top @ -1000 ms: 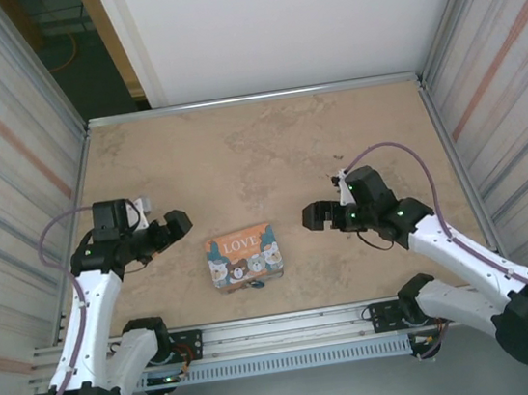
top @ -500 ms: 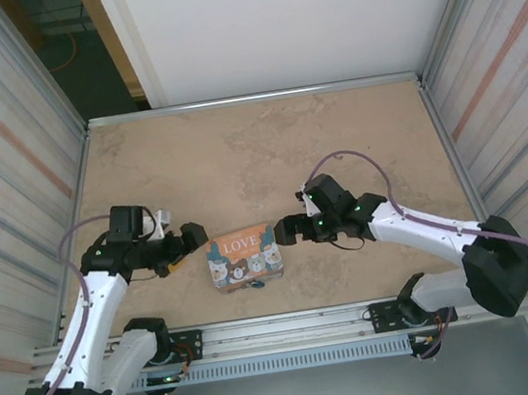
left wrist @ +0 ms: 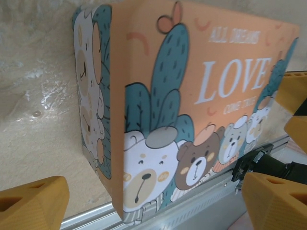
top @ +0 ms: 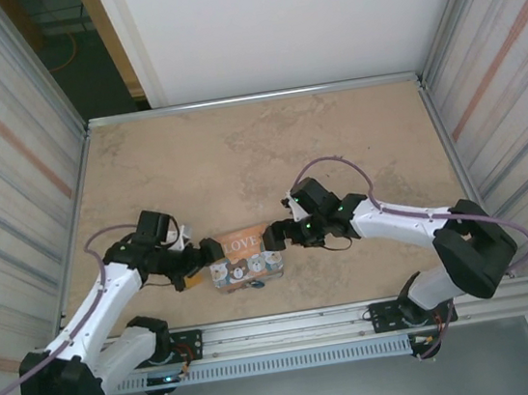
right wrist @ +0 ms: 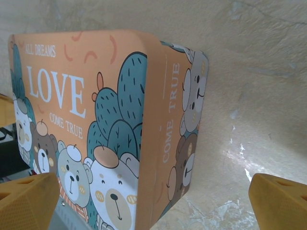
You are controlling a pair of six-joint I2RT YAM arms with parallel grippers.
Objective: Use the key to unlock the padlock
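We're looking at the padlock (top: 255,284) from above, and it is tiny: a dark speck right against the near long side of the "LOVE" tin (top: 244,255), a little right of that side's middle. It sits low, down at table level, close to the front of the table. It's far smaller than the tin beside it, and from up here we can't make out its colour, or whether the loop is shut or sprung. In the left wrist view we can't see it.
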